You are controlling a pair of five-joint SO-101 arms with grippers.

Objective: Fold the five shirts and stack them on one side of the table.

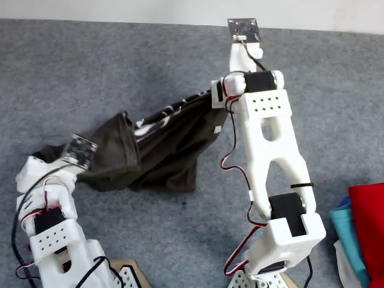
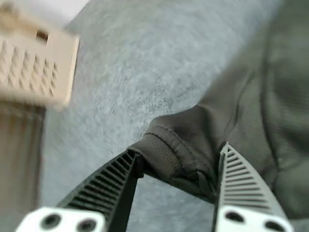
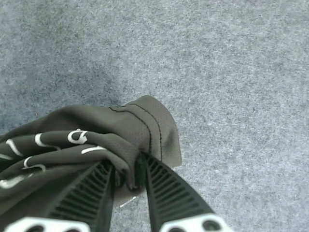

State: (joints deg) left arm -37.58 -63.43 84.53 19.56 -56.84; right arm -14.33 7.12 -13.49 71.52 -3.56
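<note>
A black shirt (image 1: 162,144) with white print hangs stretched between the two arms over the grey table. My right gripper (image 3: 126,164) is shut on a hemmed corner of the black shirt (image 3: 72,130), and in the high view it is at the shirt's far right end (image 1: 219,93). My left gripper (image 2: 178,151) stands open at the shirt's near left end. A bunched hem of the shirt (image 2: 251,87) lies between its two spread fingers. In the high view that gripper's tips are hidden under its wrist camera (image 1: 78,150).
A pile of folded shirts lies at the table's right edge, red (image 1: 369,222) on top of teal (image 1: 348,231) and white (image 1: 343,255). A beige slotted box (image 2: 34,63) stands past the left arm. Grey carpet (image 1: 90,72) lies bare at the back left.
</note>
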